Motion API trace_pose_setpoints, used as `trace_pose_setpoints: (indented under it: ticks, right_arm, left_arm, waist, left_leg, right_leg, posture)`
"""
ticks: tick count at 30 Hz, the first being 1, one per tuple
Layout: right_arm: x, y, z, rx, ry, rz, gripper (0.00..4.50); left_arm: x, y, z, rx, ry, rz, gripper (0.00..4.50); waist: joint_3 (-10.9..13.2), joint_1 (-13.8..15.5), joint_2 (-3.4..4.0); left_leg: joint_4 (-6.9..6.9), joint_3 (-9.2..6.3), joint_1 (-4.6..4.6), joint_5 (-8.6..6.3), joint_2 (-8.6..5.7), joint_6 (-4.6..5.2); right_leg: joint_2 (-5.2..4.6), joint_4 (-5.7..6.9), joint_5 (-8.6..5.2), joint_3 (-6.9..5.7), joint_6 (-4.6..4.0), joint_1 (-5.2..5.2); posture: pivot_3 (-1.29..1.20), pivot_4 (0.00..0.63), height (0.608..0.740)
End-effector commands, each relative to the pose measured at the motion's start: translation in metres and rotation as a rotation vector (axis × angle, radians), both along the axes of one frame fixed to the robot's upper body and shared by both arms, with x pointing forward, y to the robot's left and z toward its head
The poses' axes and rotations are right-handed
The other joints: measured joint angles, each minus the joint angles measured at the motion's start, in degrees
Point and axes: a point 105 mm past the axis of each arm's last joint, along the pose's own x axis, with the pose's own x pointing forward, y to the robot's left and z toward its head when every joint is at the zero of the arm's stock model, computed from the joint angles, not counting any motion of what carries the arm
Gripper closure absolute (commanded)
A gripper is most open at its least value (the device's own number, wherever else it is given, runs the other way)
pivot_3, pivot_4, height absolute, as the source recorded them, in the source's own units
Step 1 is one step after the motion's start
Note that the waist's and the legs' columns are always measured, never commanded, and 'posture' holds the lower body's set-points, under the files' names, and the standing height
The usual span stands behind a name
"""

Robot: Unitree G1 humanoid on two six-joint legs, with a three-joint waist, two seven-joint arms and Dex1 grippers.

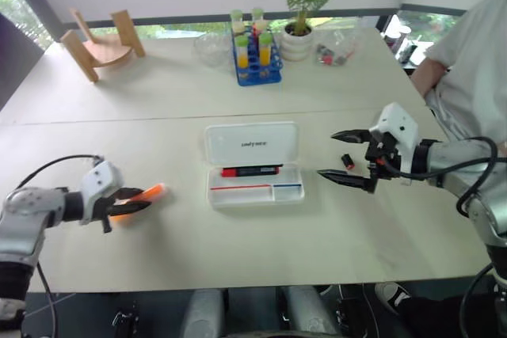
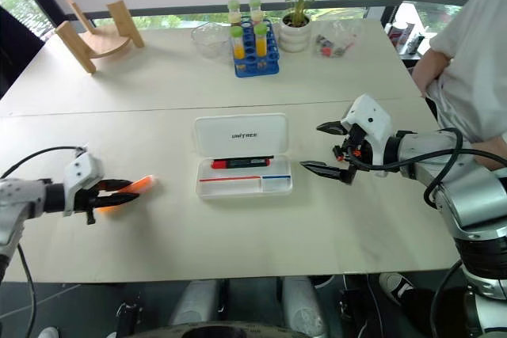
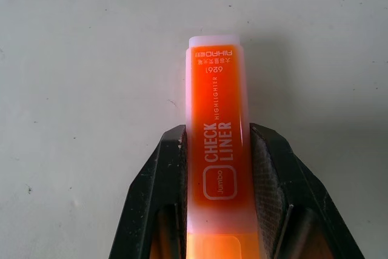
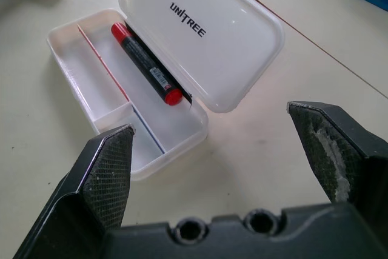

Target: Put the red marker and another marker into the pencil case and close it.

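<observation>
— In the middle of the tabletop (image 1: pixel 158 251), what is there?

— The pencil case (image 1: pixel 253 165), lying open with its lid (image 1: pixel 251 144) tilted up at an angle. The red marker (image 1: pixel 251 170) is inside it, in the long compartment along the hinge. The front compartments hold nothing I can see.

— And the other marker?

— The orange highlighter (image 1: pixel 141 198) is well to the left of the case, low over the tabletop. The left pincer (image 1: pixel 131 200) has its two fingers closed against the highlighter's sides, about halfway along the body, with the printed end sticking out past the fingertips. Whether the highlighter touches the tabletop I cannot tell.

— The right side?

— The right pincer (image 1: pixel 348 156) hovers just right of the case, its fingers spread wide and holding nothing. A small dark object (image 1: pixel 347 161) lies on the tabletop near it.

— Anything farther off?

— Along the far edge: a wooden stand (image 1: pixel 101 43), a clear bowl (image 1: pixel 211 48), a blue rack of tubes (image 1: pixel 257 51), a potted plant (image 1: pixel 301 13). A person in a white shirt (image 1: pixel 475 61) sits at the right.
</observation>
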Motion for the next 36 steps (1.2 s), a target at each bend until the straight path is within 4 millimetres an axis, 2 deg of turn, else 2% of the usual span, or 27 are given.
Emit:
trace_pose_setpoints:
  ticks: [1, 4, 8, 14, 17, 30, 36]
  right_arm:
    - [0.002, 0.001, 0.012, 0.001, -0.060, -0.007, 0.00]
    - [0.000, 0.001, 0.011, 0.009, -0.064, -0.014, 0.00]
    - [-0.002, 0.000, 0.009, 0.020, -0.069, -0.034, 0.00]
    - [-0.006, 0.000, 0.007, 0.034, -0.077, -0.066, 0.00]
    - [-0.008, 0.000, 0.005, 0.039, -0.080, -0.081, 0.00]
    - [-0.011, -0.001, 0.000, 0.044, -0.070, -0.091, 0.00]
    - [-0.037, -0.009, 0.000, 0.043, 0.028, 0.003, 0.00]
  left_arm:
    - [0.005, -0.064, 0.042, -0.065, -0.076, -0.226, 3.68]
    - [0.005, -0.101, 0.052, -0.082, -0.069, -0.338, 3.68]
    - [0.012, -0.141, 0.060, -0.102, -0.076, -0.427, 3.68]
    - [0.016, -0.169, 0.051, -0.066, -0.063, -0.488, 3.68]
    - [0.012, -0.173, 0.046, -0.041, -0.047, -0.508, 3.68]
    - [0.010, -0.168, 0.030, 0.041, -0.056, -0.499, 3.68]
    - [0.012, -0.167, 0.024, 0.056, -0.062, -0.491, 3.68]
  waist:
    - [0.1, 0.7, -0.17]
    - [0.1, 0.1, -0.19]
    - [0.1, -1.0, -0.22]
    - [0.1, -1.1, -0.22]
    - [0.1, -0.9, -0.23]
    - [0.1, -0.8, -0.24]
    - [0.1, -0.5, -0.26]
  left_leg:
    - [0.04, 0.01, -0.02, 0.00, -0.01, -0.01]
    - [0.03, 0.10, 0.01, 0.01, -0.05, -0.01]
    - [-0.10, 0.07, 0.02, 0.00, -0.04, 0.01]
    - [-0.08, 0.07, 0.05, -0.01, -0.05, 0.01]
    - [-0.07, 0.07, 0.04, 0.00, -0.05, 0.01]
    - [-0.06, 0.06, 0.04, 0.00, -0.06, 0.01]
    - [-0.05, 0.06, 0.02, 0.00, -0.07, 0.01]
  right_leg:
    - [-0.01, -0.01, 0.01, 0.00, 0.01, 0.01]
    - [-0.03, -0.04, 0.04, 0.11, 0.07, 0.03]
    - [0.04, -0.05, 0.00, 0.13, 0.04, -0.04]
    - [0.05, -0.04, 0.00, 0.15, 0.04, -0.03]
    - [0.05, -0.04, 0.00, 0.16, 0.04, -0.03]
    - [0.03, -0.04, 0.00, 0.16, 0.04, -0.02]
    - [0.03, -0.05, -0.01, 0.15, 0.05, -0.02]
  posture:
    - [0.00, 0.150, 0.740]
    - [0.00, 0.150, 0.740]
    - [0.00, 0.150, 0.740]
    - [0.00, 0.150, 0.740]
    - [0.00, 0.150, 0.740]
    - [0.00, 0.150, 0.740]
    - [0.00, 0.150, 0.740]
